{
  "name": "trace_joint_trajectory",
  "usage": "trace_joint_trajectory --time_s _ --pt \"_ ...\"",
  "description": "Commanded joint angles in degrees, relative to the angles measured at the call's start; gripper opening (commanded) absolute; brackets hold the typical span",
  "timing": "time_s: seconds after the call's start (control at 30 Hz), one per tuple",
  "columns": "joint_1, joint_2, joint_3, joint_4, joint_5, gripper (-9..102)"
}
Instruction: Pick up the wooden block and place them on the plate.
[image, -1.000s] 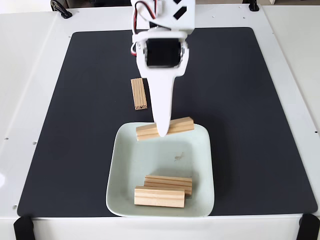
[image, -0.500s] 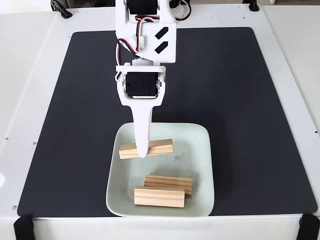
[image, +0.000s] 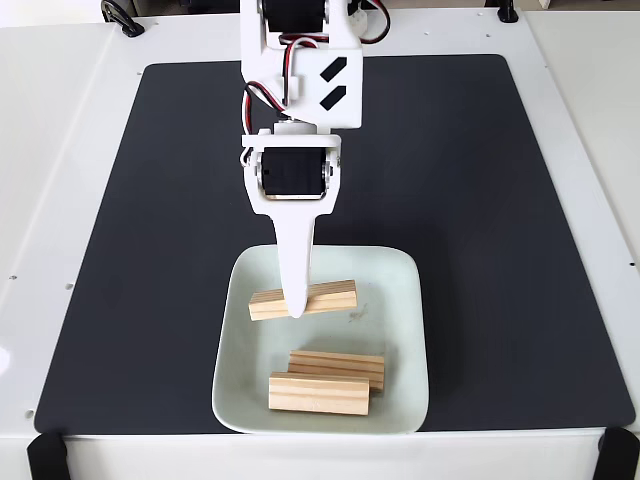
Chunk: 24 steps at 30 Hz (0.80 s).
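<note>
**Fixed view: third block held over the plate**

Nearest the camera, at the bottom edge of the frame, two black clamps (image: 45, 455) sit at the lower corners of the white table (image: 60, 120). Just above them begins the black mat (image: 480, 200), which covers most of the tabletop.

On the mat's lower middle lies the plate (image: 400, 380), square, pale mint-green, with rounded corners and a raised rim. Two wooden blocks rest in its near half: the front block (image: 319, 393) lies crosswise close to the near rim, and the second block (image: 340, 364) sits just behind it, touching or nearly touching it and shifted slightly to the right. Both show lengthwise grooves.

Farther in, over the middle of the plate, the held block (image: 330, 297) lies crosswise with its right end tilted a little toward the far side. The gripper (image: 297, 308) is pinching this block near its middle; the white finger (image: 295, 260) in front comes straight down across it. Whether the block touches the plate's surface cannot be told. A small dark scuff (image: 356, 316) marks the plate just right of the block.

Beyond, the white arm (image: 300, 80) rises toward the top centre of the frame, with a black servo face and red and black wires.
</note>
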Motion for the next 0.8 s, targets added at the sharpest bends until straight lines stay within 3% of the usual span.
trace_joint_trajectory --time_s 0.0,0.2,0.4,0.5,0.77 --pt "0.1 0.7 -2.8 -1.1 0.5 -1" --pt "0.1 0.8 -2.3 -0.9 0.0 3" --pt "-1.1 1.2 -2.1 -0.4 0.4 34" --pt "-1.1 1.5 -2.1 -0.4 0.4 43" --pt "-2.0 2.1 -2.1 -0.3 0.4 42"
